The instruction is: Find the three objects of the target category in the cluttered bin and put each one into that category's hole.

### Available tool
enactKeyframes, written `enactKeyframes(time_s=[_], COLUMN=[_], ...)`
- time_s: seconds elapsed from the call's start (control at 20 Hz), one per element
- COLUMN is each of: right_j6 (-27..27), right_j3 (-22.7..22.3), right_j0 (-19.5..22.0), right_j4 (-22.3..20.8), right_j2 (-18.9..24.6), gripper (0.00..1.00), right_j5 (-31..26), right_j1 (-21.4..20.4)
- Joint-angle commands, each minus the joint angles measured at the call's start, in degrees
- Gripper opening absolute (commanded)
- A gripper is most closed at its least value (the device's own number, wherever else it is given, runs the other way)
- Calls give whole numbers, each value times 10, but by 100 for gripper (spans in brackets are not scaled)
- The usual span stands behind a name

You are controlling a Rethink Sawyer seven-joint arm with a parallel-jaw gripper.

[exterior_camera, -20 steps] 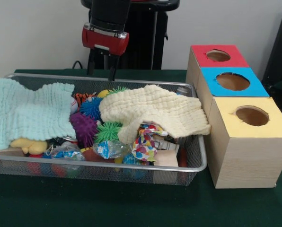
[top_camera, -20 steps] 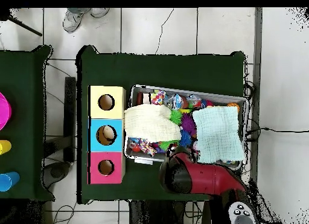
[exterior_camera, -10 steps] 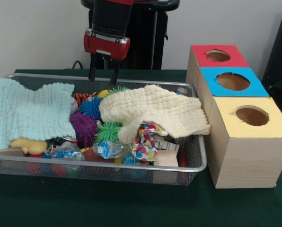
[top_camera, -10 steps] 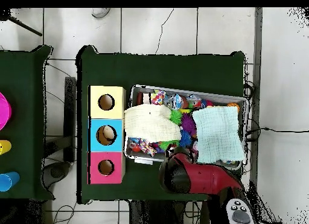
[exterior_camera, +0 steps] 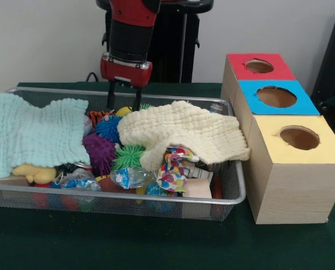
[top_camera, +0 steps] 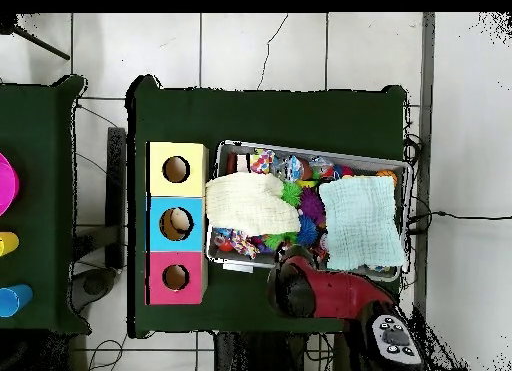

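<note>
Gripper (exterior_camera: 123, 105) hanging over the bin (exterior_camera: 156, 198), jaws apart and empty.
The blue hole (top_camera: 176, 224) is showing 1 object inside; searching appears unfinished.

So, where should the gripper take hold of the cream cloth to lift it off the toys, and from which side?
Probably at the raised fold on top of the cream cloth, coming straight down from above. There it humps highest over the toys, while its edges drape against the mesh bin wall and the clutter.
</note>
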State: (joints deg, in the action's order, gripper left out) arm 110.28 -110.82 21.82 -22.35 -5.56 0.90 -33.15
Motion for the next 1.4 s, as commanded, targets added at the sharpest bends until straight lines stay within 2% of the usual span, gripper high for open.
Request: enactKeyframes(time_s=[0.05, 0.5, 0.9, 1.1, 1.25, 1.4], right_j6=[60, 40, 39, 52, 58, 60], right_j3=[66, 42, 38, 68, 89, 101], right_j0=[28, 77, 102, 77, 73, 73], right_j4=[-2, -15, -32, -25, -11, -2], right_j2=[8, 49, 52, 25, 22, 25], gripper=[100, 100, 100, 100, 100, 100], right_j5=[40, 13, 39, 77, 77, 70], right_j1=[58, 29, 43, 100, 154, 183])
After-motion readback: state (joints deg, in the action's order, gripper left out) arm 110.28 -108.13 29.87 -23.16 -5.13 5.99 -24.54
